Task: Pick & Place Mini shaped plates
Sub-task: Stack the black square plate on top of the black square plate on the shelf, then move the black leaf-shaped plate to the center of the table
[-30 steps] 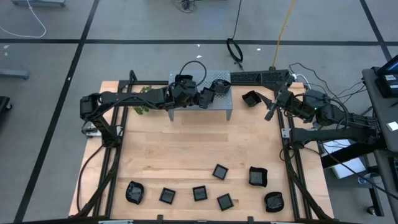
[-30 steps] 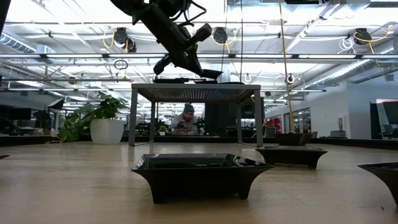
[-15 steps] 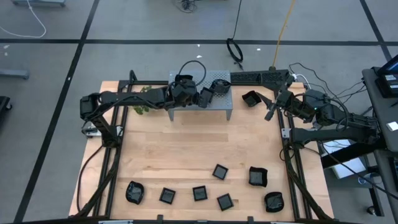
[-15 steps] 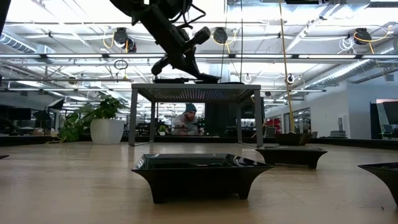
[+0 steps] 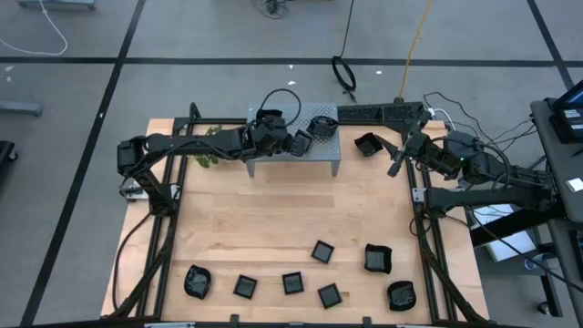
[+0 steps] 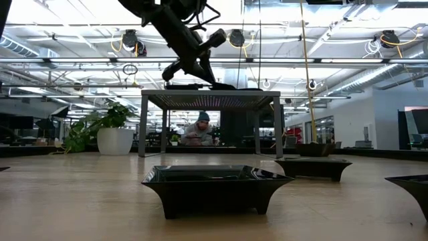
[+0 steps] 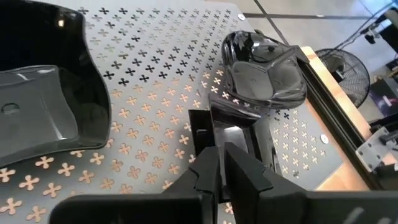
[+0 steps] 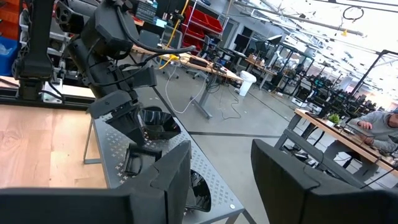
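On the grey perforated stand (image 5: pixel 332 150) at the table's far side lie three glossy black mini plates: a large curved one (image 7: pixel 43 81), a rounded one (image 7: pixel 264 68) and a small square one (image 7: pixel 235 134). My left gripper (image 5: pixel 299 141) reaches over the stand from the left, slanting down. Its fingers (image 7: pixel 221 155) are nearly together at the square plate's near side. My right gripper (image 5: pixel 398 155) waits open above the table's right edge. Another plate (image 5: pixel 367 143) sits on the table beside it. My left gripper has the square plate's near rim (image 7: pixel 205 132) between its two fingers, with a thin gap showing. The fingers come from the table's left, slanting down. The plate lies flat on the stand's top (image 6: pixel 224 85).
Several more black plates (image 5: pixel 292 283) lie along the table's near edge, one close in the low view (image 6: pixel 217 187). A potted green plant stands left of the stand. Bare wood fills the table's middle. A person (image 6: pixel 199 129) sits in the room beyond.
The square plate was held tilted just above the stand a second ago. It has since settled between my left gripper's fingers and now lies flat on the stand's top. The arm has otherwise stayed where it was.
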Tool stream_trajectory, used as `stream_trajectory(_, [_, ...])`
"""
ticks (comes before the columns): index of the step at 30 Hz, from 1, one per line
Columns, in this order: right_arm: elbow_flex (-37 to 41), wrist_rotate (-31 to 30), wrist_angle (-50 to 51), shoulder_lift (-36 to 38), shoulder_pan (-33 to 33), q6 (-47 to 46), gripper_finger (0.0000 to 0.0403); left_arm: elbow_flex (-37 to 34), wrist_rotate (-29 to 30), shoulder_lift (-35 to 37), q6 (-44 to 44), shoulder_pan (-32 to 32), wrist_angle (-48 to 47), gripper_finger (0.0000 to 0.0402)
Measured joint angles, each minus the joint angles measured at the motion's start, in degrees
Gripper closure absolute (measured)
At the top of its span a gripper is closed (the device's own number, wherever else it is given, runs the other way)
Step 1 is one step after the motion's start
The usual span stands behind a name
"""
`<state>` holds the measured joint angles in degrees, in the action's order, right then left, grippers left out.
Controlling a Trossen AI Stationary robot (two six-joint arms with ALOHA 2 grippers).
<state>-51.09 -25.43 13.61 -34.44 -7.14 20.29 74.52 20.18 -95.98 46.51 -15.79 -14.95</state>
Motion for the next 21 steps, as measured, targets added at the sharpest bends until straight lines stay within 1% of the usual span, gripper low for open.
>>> stream_trajectory(3, [0.00,0.00,0.00,0.00,0.00,0.00,0.0248,0.00,0.61,0.00,1.08,-0.01,0.33,0.0355])
stream_trajectory(7, [0.00,0.00,0.01,0.00,0.00,0.02,0.0248,0.02,0.95,0.00,1.15,-0.01,1.98,0.0314])
stream_trajectory(12, [0.00,0.00,0.00,0.00,0.00,0.02,0.0248,0.07,0.09,2.29,-3.46,0.95,3.90,0.0263])
stream_trajectory(16, [0.00,0.00,0.02,0.00,0.00,0.00,0.0248,0.07,-4.92,5.10,-7.88,3.19,3.52,0.0245])
stream_trajectory(21, [0.00,0.00,0.02,0.00,0.00,0.00,0.0248,0.07,-13.61,8.84,-11.94,7.15,1.50,0.0243])
